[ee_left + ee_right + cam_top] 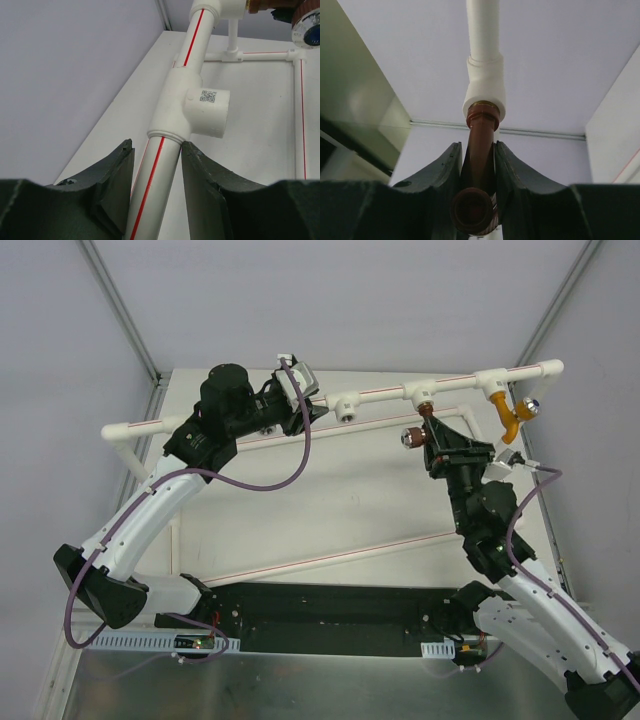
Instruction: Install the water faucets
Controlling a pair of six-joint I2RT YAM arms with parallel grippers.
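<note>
Right gripper (477, 152) pinches the smooth, bent reddish-brown faucet (480, 131) right of centre. Its long axis runs near-to-far, with the far end meeting a white tee socket (484, 90). Left gripper (156, 155) clamps the round white red-striped pipe (162, 145). Orange-yellow faucet (510, 412) sits far right, with its shiny end pointing right.

My right claw (477, 150) is greenish-black, around a reddish-brown faucet (480, 131); the other faucet (508, 412), far right, is orange-yellow. The pipe (165, 180) is white with a thin red stripe, its tee (186, 95) marked with a black code.
</note>
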